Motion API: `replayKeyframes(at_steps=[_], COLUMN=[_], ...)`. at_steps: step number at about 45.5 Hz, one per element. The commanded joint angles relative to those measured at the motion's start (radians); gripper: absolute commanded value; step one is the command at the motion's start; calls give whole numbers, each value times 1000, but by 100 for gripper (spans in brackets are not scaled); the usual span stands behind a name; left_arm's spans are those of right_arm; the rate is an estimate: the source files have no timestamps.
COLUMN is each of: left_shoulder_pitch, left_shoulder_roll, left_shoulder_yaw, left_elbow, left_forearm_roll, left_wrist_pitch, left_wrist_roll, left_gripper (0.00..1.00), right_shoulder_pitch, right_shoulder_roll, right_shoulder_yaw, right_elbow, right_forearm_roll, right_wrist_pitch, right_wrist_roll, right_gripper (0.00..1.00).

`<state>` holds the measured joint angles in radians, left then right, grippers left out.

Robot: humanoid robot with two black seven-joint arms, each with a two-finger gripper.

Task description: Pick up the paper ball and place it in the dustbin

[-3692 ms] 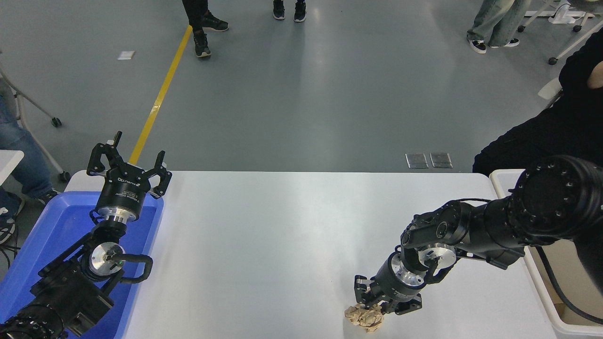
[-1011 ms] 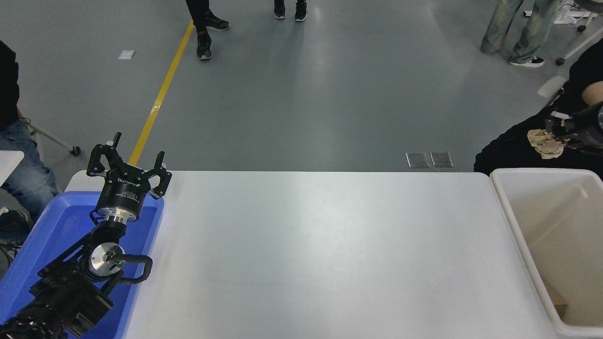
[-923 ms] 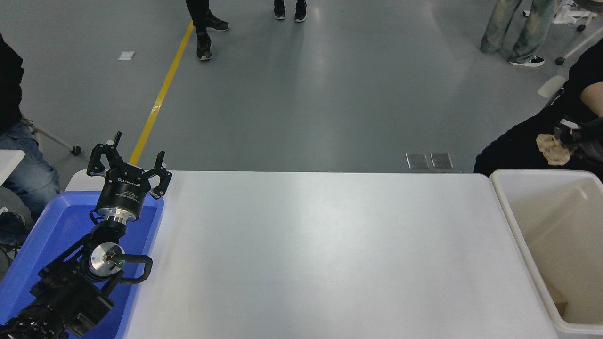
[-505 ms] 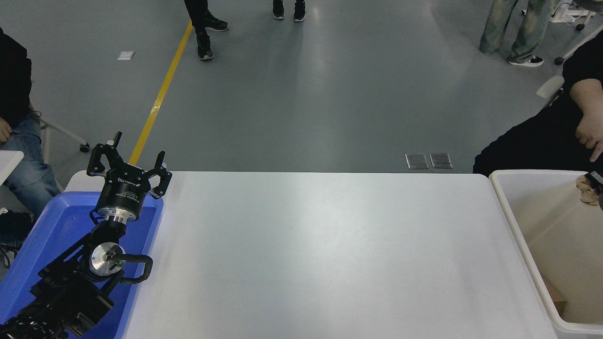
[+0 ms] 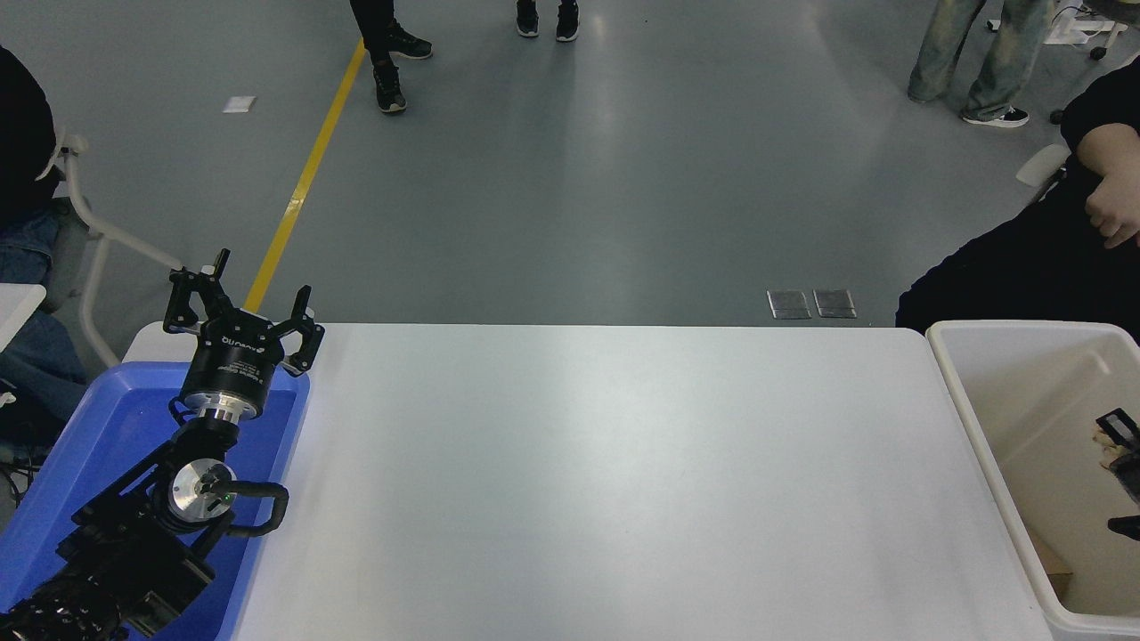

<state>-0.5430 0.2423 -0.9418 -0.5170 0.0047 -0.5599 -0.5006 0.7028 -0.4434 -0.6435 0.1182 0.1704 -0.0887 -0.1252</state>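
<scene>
The cream dustbin (image 5: 980, 445) stands off the table's right end. My right gripper (image 5: 1119, 472) shows only at the picture's right edge, above the dustbin's opening. A sliver of the tan paper ball (image 5: 1107, 458) shows between its two black fingers; the gripper is opening. The rest of the ball and the right arm are cut off by the frame. My left gripper (image 5: 240, 303) is parked open and empty at the table's far left corner.
A blue tray (image 5: 80, 472) lies under the left arm at the table's left end. A brown scrap (image 5: 1055, 565) lies on the dustbin floor. A person's hand (image 5: 1113, 209) hangs beyond the dustbin. Another person sits at the far left.
My right gripper lifted the paper ball off the table's near side, carried it right over the dustbin, and is now opening above it. The left arm has not moved.
</scene>
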Motion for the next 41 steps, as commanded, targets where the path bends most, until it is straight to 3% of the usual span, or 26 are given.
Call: replayKeyframes(at_steps=[1,41], left_shoulder_pitch=[0,-2], left_shoulder_roll=[0,0], left_shoulder_yaw=[0,0], left_elbow=[-1,0], left_forearm_roll=[0,0], left_wrist_pitch=[0,0], left_wrist_roll=[-1,0], left_gripper=[98,98], right_shoulder_pitch=[-8,204], right_shoulder_roll=[8,-1], right_shoulder_yaw=[2,131], right_elbow=[-2,73], right_forearm_roll=[3,-9], right_wrist_pitch=[-74,-56], right_wrist_roll=[1,1], right_gripper=[99,100])
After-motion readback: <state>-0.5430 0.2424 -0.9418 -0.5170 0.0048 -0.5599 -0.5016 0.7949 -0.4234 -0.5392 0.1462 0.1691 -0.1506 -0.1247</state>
